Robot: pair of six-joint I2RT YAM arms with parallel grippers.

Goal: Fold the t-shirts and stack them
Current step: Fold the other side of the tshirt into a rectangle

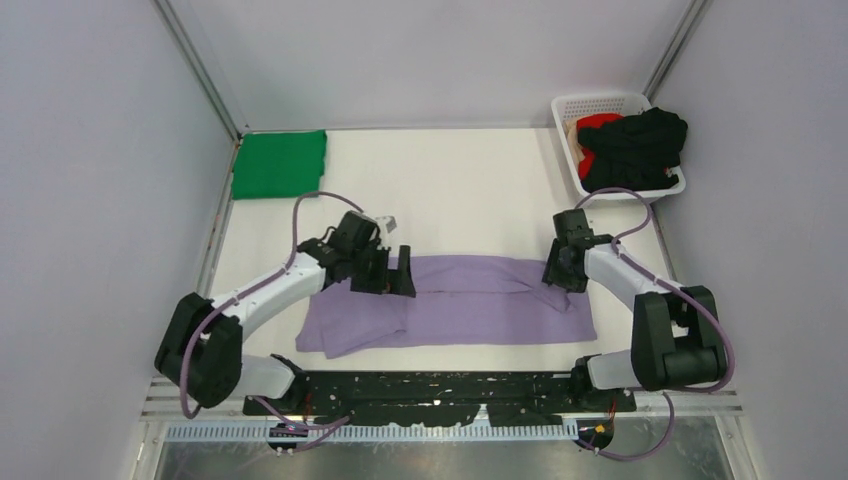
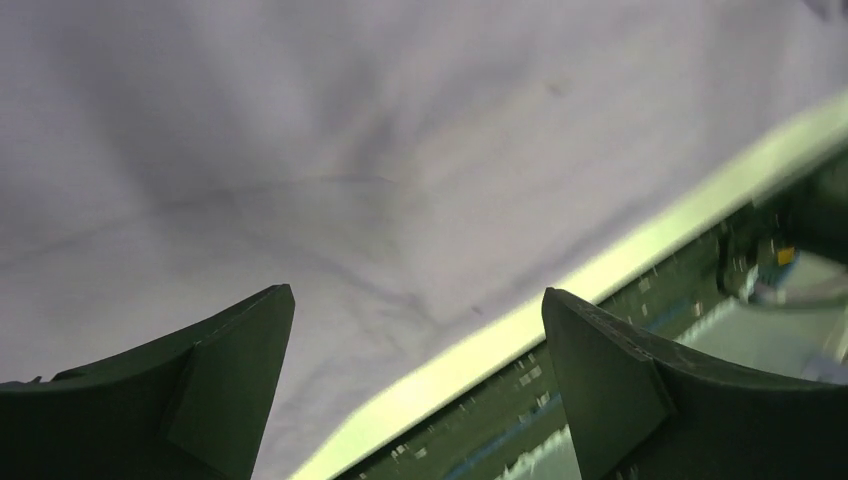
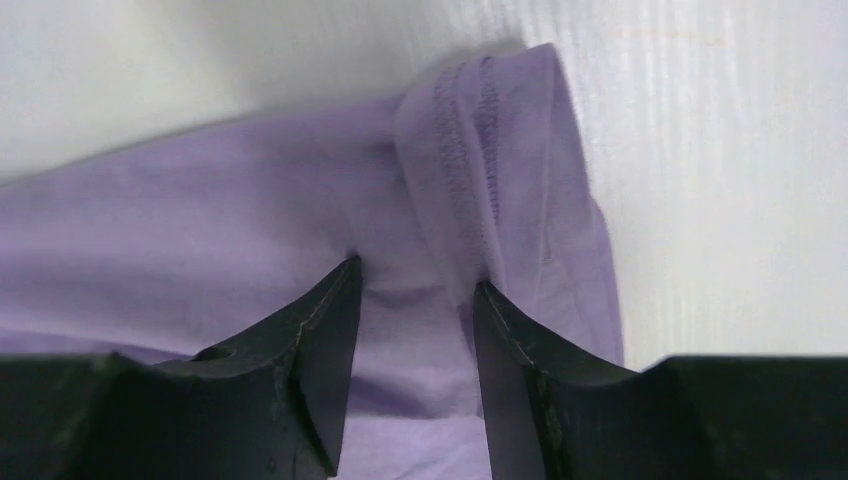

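Observation:
A lavender-purple t-shirt [image 1: 470, 300] lies partly folded across the middle of the table, its sleeve end sticking out at the near left. My left gripper [image 1: 398, 272] hovers over its left part, open wide with nothing between the fingers. In the left wrist view the pale cloth [image 2: 350, 150] fills the space beyond the gripper [image 2: 416, 293]. My right gripper [image 1: 560, 273] is at the shirt's far right corner. In the right wrist view it [image 3: 416, 275] stands half open, tips pressed onto the lavender cloth [image 3: 250, 210] beside the stitched hem [image 3: 465, 130].
A folded bright green t-shirt [image 1: 278, 163] lies at the back left corner. A white perforated basket [image 1: 600, 100] at the back right holds a black shirt [image 1: 640, 145] and a red one [image 1: 598, 125]. The table's near edge [image 2: 560, 290] runs close behind my left gripper.

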